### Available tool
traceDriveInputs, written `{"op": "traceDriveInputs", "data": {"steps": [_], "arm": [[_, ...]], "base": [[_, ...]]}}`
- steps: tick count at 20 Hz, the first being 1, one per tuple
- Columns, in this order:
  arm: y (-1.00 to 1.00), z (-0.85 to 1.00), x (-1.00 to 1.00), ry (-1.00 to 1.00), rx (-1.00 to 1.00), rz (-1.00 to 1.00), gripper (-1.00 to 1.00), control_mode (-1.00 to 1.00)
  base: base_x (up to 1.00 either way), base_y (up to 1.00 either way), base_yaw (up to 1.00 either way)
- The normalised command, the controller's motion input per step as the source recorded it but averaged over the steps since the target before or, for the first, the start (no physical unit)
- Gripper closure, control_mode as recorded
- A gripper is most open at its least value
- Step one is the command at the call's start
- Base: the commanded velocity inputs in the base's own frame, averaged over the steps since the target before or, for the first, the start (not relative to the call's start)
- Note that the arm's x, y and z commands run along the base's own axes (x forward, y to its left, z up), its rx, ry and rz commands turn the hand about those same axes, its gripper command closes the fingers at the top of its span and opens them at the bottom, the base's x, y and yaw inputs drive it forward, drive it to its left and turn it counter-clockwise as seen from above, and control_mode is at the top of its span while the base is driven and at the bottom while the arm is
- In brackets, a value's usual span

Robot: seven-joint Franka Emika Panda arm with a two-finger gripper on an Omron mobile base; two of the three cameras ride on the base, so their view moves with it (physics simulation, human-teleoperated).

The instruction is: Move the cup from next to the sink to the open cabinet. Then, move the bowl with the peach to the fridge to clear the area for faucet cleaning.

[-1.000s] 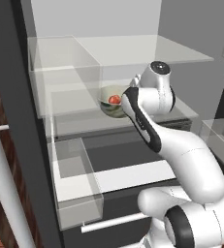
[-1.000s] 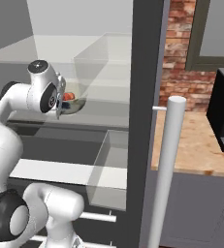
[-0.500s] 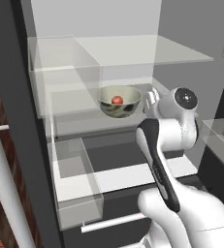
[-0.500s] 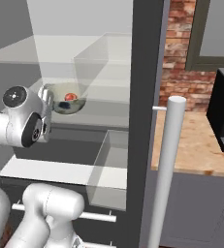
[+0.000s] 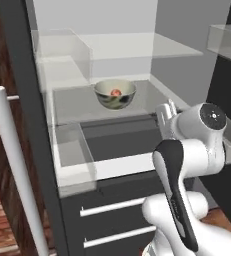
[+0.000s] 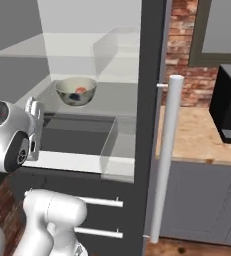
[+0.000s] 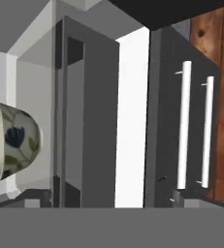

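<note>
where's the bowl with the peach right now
The bowl stands on a translucent shelf inside the fridge, above the dark drawers, with the peach in it; the end effector is apart, lower right.

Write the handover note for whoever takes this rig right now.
Gripper: open, empty, drawn back from the shelf.
Bowl with the peach in it: standing upright on a fridge shelf, above the drawers.
Done: bowl and peach are in the fridge.
Left: nothing for the bowl; cup and cabinet are out of view, so check that step.
</note>
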Motion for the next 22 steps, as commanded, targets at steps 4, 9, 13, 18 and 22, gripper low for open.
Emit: {"op": "traceDriveInputs", "data": {"steps": [4,9,13,18,22], "arm": [[0.00,0.00,0.00,0.00,0.00,0.00,-1.00,1.00],[0.00,0.00,0.00,0.00,0.00,0.00,-1.00,1.00],[0.00,0.00,0.00,0.00,0.00,0.00,-1.00,1.00],[0.00,0.00,0.00,0.00,0.00,0.00,-1.00,1.00],[0.00,0.00,0.00,0.00,0.00,0.00,-1.00,1.00]], "base": [[-1.00,0.00,0.00],[-1.00,-0.26,-0.24],[-0.96,-0.16,-0.69],[-0.53,-0.02,-0.88],[-0.14,-0.12,-0.95]]}}
